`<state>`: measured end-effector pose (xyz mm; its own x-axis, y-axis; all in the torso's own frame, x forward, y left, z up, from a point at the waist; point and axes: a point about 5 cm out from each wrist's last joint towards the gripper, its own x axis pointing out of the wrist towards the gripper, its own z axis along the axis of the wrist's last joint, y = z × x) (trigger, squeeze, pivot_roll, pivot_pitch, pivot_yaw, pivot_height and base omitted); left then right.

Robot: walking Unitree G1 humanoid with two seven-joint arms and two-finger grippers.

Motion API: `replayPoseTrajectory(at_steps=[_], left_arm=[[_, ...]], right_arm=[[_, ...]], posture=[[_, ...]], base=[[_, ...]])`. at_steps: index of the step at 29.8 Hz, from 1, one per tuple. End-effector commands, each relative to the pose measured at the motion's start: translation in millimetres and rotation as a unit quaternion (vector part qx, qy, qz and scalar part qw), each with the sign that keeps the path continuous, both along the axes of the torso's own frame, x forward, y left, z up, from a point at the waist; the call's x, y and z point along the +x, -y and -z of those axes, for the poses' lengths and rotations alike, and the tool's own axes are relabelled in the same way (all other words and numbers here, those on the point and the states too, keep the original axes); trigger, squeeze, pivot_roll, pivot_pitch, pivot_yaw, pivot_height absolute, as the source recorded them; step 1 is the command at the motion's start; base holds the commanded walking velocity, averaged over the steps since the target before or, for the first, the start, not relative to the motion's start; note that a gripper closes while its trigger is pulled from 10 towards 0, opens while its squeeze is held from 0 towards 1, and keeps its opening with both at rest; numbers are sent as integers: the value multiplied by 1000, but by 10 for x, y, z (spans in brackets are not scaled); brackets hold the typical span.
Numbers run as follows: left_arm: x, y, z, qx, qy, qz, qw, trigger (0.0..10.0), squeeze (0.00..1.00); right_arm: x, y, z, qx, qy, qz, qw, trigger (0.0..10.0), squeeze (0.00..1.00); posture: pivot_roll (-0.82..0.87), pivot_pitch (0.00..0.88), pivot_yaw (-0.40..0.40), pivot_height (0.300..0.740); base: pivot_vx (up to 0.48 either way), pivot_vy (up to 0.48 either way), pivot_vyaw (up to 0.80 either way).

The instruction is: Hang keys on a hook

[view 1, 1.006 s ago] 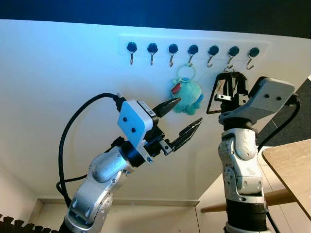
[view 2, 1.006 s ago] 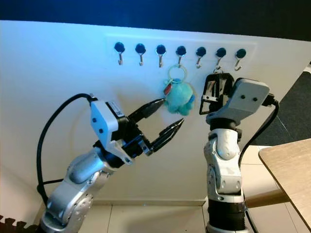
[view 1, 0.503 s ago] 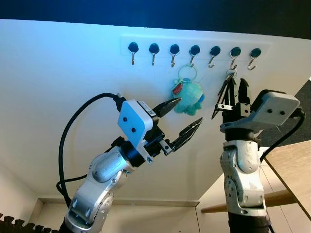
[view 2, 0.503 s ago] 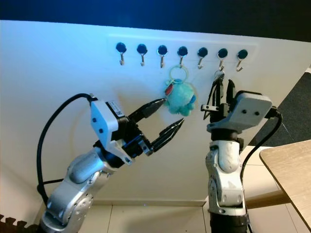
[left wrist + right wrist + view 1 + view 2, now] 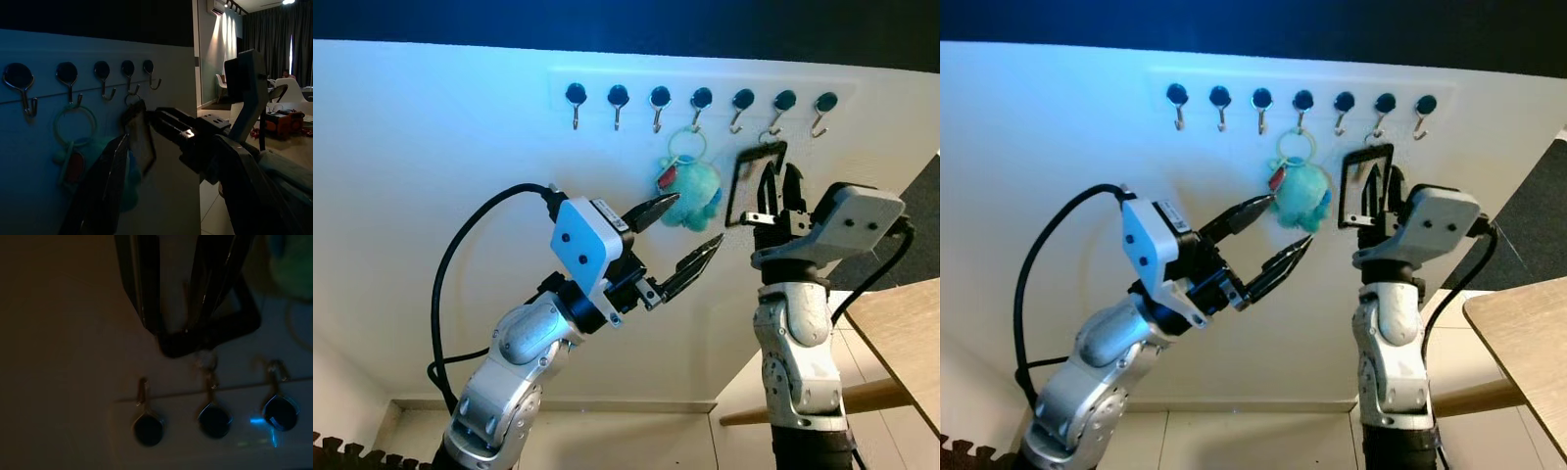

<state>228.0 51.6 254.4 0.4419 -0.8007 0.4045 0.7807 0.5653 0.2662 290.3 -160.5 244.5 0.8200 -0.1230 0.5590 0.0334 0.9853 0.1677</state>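
Since half a second ago, the right gripper (image 5: 773, 186) has dropped slightly, fingers open by the black key tag (image 5: 751, 181) below the sixth hook (image 5: 778, 110) on the white wall (image 5: 431, 137). Left gripper (image 5: 690, 235) hovers open near the teal plush keychain (image 5: 690, 186). Left wrist view: a dim room with chairs (image 5: 288, 93) beyond. Right wrist view: key tag just beside the middle hook (image 5: 211, 382).

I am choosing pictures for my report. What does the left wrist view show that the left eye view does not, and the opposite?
The left wrist view adds what lies past the wall's end: a lit room with a white chair and dark curtains. The left eye view adds the wooden table and the left arm's black cable. Both share the row of hooks, the teal plush keyring hanging on one of them, and the black key tag, hanging tilted near the right arm's jaws just under another hook.
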Motion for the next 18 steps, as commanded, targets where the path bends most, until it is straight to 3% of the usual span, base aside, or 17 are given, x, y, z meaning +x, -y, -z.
replayPoseTrajectory(at_steps=[1,6,10,12,15,18], left_arm=[[-11,2,-3,10,6,0,1000,10000,0],[-11,-1,-6,9,7,0,1000,10000,0],[-21,-3,0,9,6,2,1000,10000,0],[-26,-1,16,10,3,4,1000,10000,0],[-25,-4,29,10,1,4,1000,10000,0],[3,-83,167,18,-18,-16,1000,10000,0]], right_arm=[[24,7,12,4,-4,-8,1000,10000,0],[27,-21,-33,9,14,-34,999,10000,0],[-68,-145,-32,-8,41,-95,995,10000,0],[-154,-236,94,-34,34,-124,991,10000,0],[-174,-250,163,-41,24,-126,991,10000,0],[-245,-232,542,-76,-41,-112,990,10000,0]], posture=[[51,110,-44,740],[52,108,-44,740],[50,106,-42,740],[49,105,-43,740],[47,102,-43,740],[48,95,-45,740]], base=[[0,0,0],[0,0,0],[0,0,0],[0,0,0],[0,0,0],[0,0,0]])
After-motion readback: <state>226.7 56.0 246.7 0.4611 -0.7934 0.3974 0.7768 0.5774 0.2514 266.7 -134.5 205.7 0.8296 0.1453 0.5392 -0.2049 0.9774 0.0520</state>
